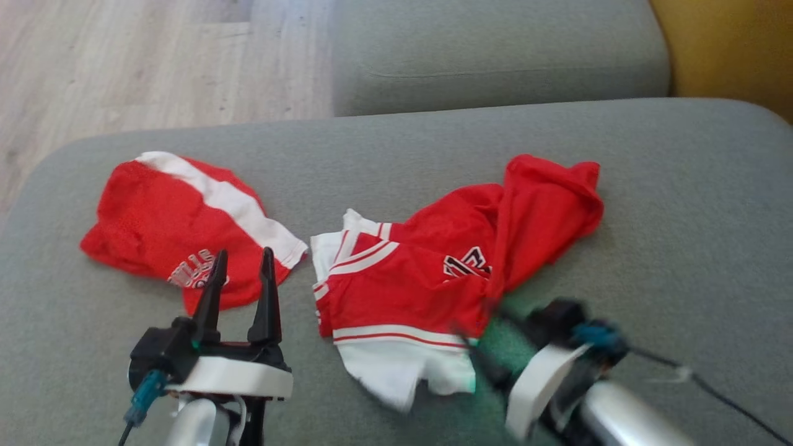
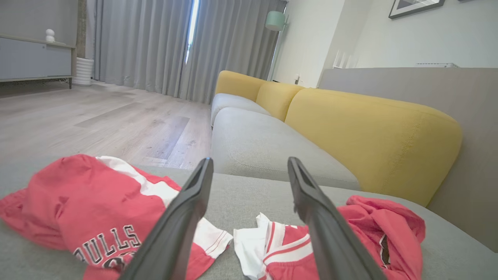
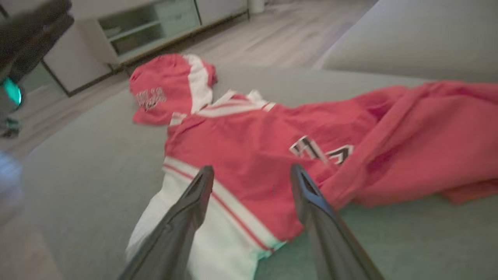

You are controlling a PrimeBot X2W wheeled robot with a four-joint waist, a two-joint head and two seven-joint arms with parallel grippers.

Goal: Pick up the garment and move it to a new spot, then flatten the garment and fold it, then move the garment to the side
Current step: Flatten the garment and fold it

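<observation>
Right gripper, fingers apart and gripping nothing, hovers over my garment, a crumpled red-and-white jersey on the grey sofa seat. Left gripper also stands wide apart, by a second red piece. My left wrist view adds yellow backrests, curtains and wood floor.

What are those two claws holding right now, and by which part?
Nothing. The left gripper is open near the red Bulls garment; the right gripper is open over the red-and-white jersey, which lies loose on the sofa cushion.
</observation>
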